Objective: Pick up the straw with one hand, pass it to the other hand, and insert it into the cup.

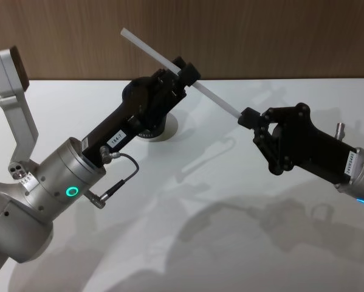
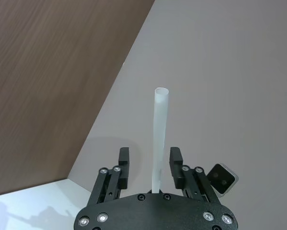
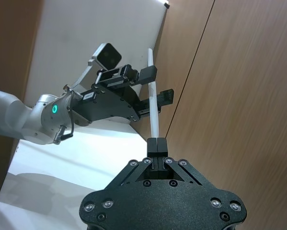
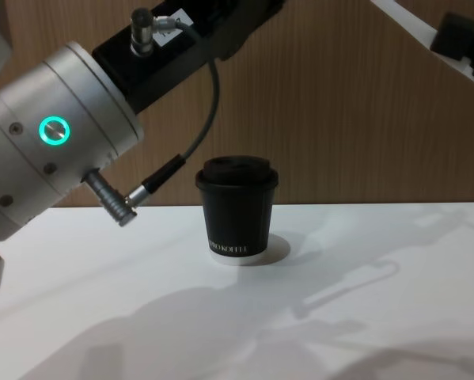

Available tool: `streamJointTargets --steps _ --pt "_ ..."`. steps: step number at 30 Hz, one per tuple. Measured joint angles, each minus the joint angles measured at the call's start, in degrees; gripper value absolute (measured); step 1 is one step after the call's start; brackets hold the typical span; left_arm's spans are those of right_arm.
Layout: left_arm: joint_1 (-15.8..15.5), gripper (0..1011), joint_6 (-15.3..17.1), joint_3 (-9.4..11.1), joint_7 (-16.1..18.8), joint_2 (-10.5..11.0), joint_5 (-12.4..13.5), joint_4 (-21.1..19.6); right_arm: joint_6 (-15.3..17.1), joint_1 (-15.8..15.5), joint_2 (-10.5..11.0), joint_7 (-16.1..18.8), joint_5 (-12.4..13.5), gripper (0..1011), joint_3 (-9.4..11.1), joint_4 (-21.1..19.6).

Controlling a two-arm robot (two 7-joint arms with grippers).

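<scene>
Straw [image 1: 215,96]: in the air above the far half of the tabletop [image 1: 230,213], tilted. Its lower end lies to the right and its upper end rises to the far left, in front of the wooden wall [image 1: 260,36].
Right gripper [image 1: 248,117]: all black, raised over the right side of the tabletop. Its fingers are pressed together on the straw's lower end, pinching it.
Left gripper [image 1: 185,72]: on the silver arm [image 1: 54,176] with the green ring [image 1: 72,192], raised over the far middle of the tabletop. Its fingers are spread, one on each side of the straw near mid-length. The left wrist view shows a gap between each finger and the straw.
Cup [image 4: 237,210]: upright on the tabletop near the far edge, about mid-width, lid on. It stands below the left gripper, well apart from the straw.
Cable [image 4: 209,119]: thin, black, looping along the left arm above the cup.
</scene>
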Motion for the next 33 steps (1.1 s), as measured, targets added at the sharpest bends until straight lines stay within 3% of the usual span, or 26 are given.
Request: streamJointTargets --steps 1,5,6,15,24,33 --pt "0.0 503 0.0 0.0 0.0 0.0 0.0 0.0 0.0 0.0 0.0 0.0 0.0 0 0.0 0.0" --pt "0.0 411 0.0 0.0 -0.1 -0.1 -0.1 0.0 0.0 0.0 0.0 0.0 0.0 0 0.0 0.0" --pt "0.0 336 0.0 0.0 -0.1 -0.1 -0.1 0.0 0.0 0.0 0.0 0.0 0.0 0 0.0 0.0" --pt "0.0 74 -0.1 0.1 -0.2 -0.1 -0.2 0.1 0.0 0.0 0.0 0.0 0.0 1 0.0 0.0" --pt "0.0 13 -0.1 0.1 -0.3 -0.2 -0.3 0.1 0.0 0.0 0.0 0.0 0.0 17 0.0 0.0" --pt "0.0 13 -0.1 0.1 -0.3 -0.2 -0.3 0.1 0.0 0.0 0.0 0.0 0.0 247 0.0 0.0"
